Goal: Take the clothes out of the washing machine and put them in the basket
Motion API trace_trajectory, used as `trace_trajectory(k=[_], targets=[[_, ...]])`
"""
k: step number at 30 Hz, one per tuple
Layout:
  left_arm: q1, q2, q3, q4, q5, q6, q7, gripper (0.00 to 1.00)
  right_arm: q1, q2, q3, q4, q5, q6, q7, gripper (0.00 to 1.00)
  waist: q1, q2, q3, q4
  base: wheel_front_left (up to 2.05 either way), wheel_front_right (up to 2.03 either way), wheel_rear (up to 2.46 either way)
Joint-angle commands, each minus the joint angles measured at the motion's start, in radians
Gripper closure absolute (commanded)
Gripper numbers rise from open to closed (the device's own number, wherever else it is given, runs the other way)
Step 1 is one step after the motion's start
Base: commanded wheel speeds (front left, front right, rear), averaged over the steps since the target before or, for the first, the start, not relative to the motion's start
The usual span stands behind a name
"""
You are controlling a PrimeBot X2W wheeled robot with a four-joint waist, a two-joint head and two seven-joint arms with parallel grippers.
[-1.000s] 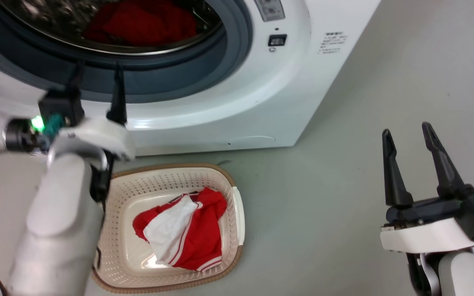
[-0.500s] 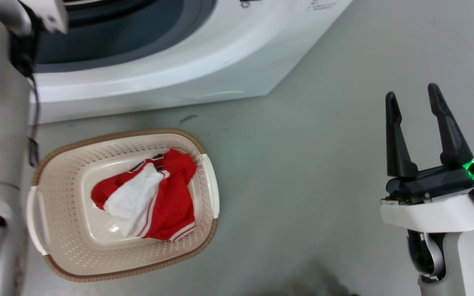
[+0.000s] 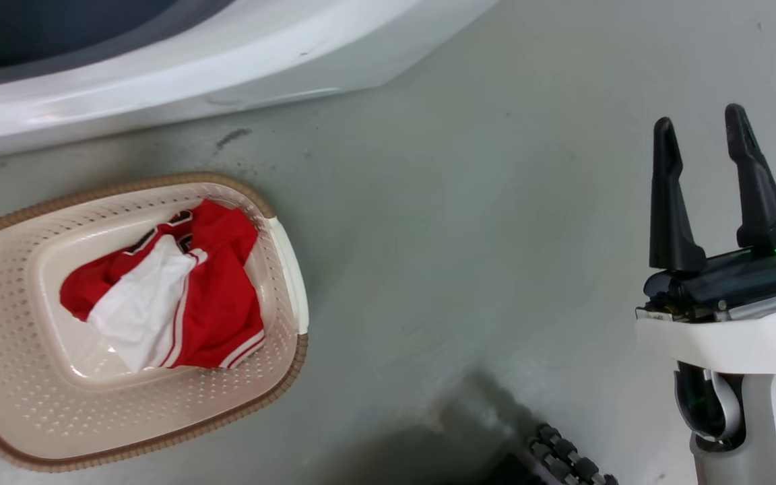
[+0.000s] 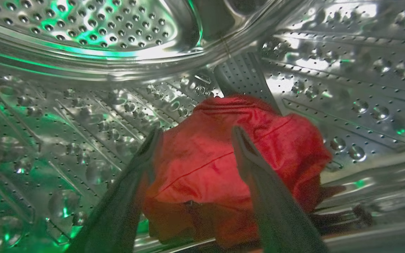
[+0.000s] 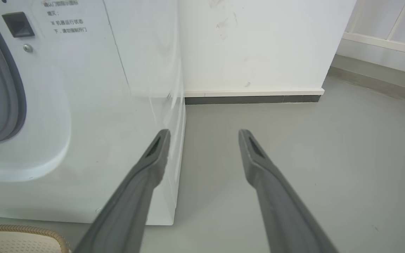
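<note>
Inside the perforated steel drum [image 4: 93, 31] of the washing machine [image 3: 179, 74] lies a plain red garment [image 4: 202, 165]. My left gripper [image 4: 195, 135] is open, its two fingers spread to either side of the garment's near part. The cream basket [image 3: 287, 269] stands on the floor in front of the machine and holds a red and white garment [image 3: 166, 303]. My right gripper [image 3: 698, 138] hangs open and holds nothing, far right of the basket. In the right wrist view my right gripper [image 5: 204, 135] points past the machine's front corner [image 5: 83, 105], with the basket's rim [image 5: 23, 230] at the lower left.
Grey floor [image 3: 469, 222] spreads between the basket and my right arm. A black tracked part [image 3: 563, 461] of my base shows at the bottom edge. A white wall with a dark skirting strip [image 5: 251, 99] stands beyond the machine.
The head camera has tilted down and swung right, so most of the porthole and my left arm have left its view. The basket and its garment lie as before. My right gripper stays open.
</note>
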Motion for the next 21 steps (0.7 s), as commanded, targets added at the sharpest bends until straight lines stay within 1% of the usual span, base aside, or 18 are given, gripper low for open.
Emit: trace_trajectory(k=[1,7,8,10,14,21], targets=[[-0.032,0.007,-0.007,0.016,-0.002,-0.003,0.036,0.00,-0.022,0.002,0.002,-0.010,0.007,-0.001,-0.002,0.00,-0.0002,0.0000,0.032,-0.022,0.00,0.00,0.00],[-0.134,0.009,0.002,0.085,-0.054,-0.006,0.234,0.00,-0.019,0.001,0.008,-0.029,0.028,-0.001,-0.002,0.00,-0.0002,0.0000,0.068,-0.043,0.00,0.00,0.00],[-0.134,0.009,0.002,0.085,-0.054,-0.006,0.234,0.00,-0.019,0.001,0.008,-0.029,0.028,-0.001,-0.002,0.00,-0.0002,0.0000,0.068,-0.043,0.00,0.00,0.00],[-0.146,0.012,-0.002,0.095,-0.061,-0.007,0.270,0.00,-0.015,0.002,0.009,-0.033,0.034,-0.001,-0.002,0.00,-0.0002,0.0000,0.076,-0.047,0.00,0.00,0.00],[-0.128,0.033,-0.011,0.107,-0.068,-0.006,0.297,0.00,-0.010,0.001,0.023,-0.035,0.039,-0.001,-0.002,0.00,-0.0002,0.0000,0.083,-0.062,0.00,0.00,0.00],[-0.098,0.049,-0.025,0.117,-0.083,-0.007,0.300,0.00,0.003,0.001,0.023,-0.041,0.040,-0.001,-0.002,0.00,-0.0002,0.0000,0.092,-0.072,0.00,0.00,0.00]])
